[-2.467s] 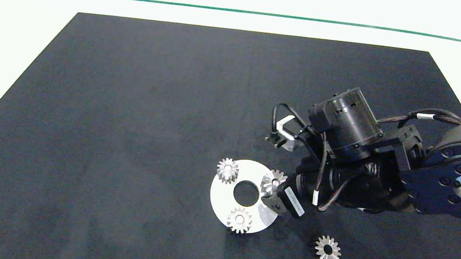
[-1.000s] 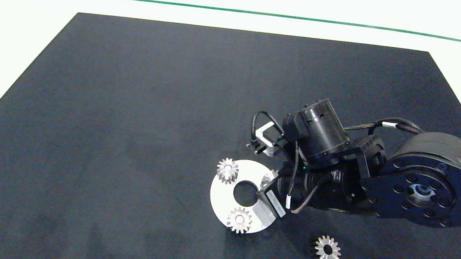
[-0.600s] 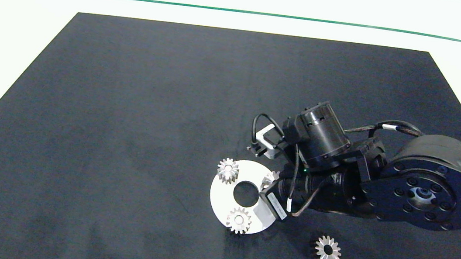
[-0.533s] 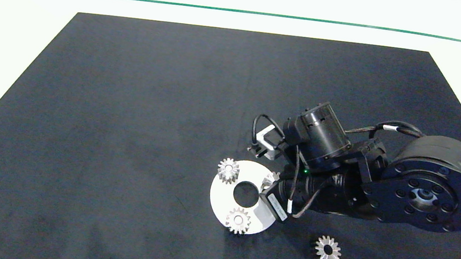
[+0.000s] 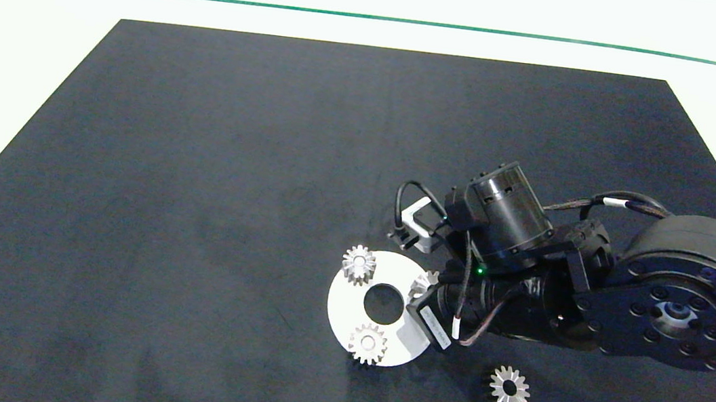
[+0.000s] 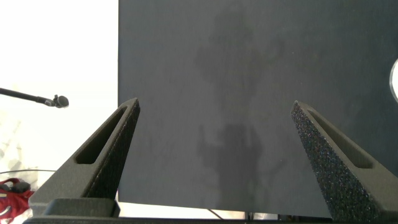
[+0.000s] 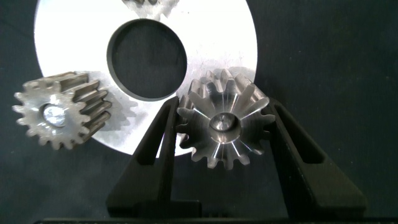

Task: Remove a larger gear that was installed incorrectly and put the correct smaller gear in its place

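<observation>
Now right tool [image 7: 224, 134] clamped on larger gear [image 7: 222, 124], disc [image 5: 345, 309] nudged slightly rightward

Larger gear [image 7: 222, 126]: bright machined metal w/ fine tool marks. Round plate [image 7: 227, 37]: smooth, pale, matt-looking metal. Table cover [image 5: 235, 145]: dark matt, cloth-like. Left gripper [image 6: 214, 134] fingers [image 6: 326, 152]: rough, grainy grey pads

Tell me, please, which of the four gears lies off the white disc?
The lone gear flat on the black mat, beside the disc; the other three sit on it.
</observation>
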Robot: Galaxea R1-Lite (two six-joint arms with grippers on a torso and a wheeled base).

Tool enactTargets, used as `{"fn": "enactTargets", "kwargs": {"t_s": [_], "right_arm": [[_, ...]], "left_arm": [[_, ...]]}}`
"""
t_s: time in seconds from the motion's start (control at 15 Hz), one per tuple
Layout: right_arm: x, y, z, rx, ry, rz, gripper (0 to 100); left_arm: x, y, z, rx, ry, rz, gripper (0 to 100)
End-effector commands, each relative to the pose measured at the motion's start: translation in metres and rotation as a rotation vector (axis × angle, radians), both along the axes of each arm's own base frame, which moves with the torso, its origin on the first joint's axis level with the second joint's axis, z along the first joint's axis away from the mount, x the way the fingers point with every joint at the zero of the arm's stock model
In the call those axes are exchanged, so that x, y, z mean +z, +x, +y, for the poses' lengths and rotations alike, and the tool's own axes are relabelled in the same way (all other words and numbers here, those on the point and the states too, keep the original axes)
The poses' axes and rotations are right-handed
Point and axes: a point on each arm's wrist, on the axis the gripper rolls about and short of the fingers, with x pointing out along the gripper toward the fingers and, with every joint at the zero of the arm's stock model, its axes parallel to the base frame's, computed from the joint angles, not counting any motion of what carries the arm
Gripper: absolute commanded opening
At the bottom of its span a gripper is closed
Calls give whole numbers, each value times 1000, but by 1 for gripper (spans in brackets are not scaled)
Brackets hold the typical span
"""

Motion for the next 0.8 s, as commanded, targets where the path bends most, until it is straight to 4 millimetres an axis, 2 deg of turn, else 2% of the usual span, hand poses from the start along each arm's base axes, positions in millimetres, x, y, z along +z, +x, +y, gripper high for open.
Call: {"fn": "enactTargets", "kwargs": {"t_s": [0.07,0.2,0.33,0.47,0.73,0.8], "right_arm": [[9,-5,-1,6,19,-22,23],[13,-8,-1,13,29,-33,19],[36,-25,-9,35,77,-83,16],[43,-35,-22,-1,72,-113,11],[14,-39,-68,-132,15,-28,4],[10,-39,-73,-154,16,-14,4]], "left_arm": [[0,-1,0,1,1,4,100],[0,-1,0,1,1,3,100],[0,-1,0,1,1,3,100],[0,-2,0,1,2,1,100],[0,-4,0,0,10,-5,100],[-1,-5,0,-2,10,-5,100]]}}
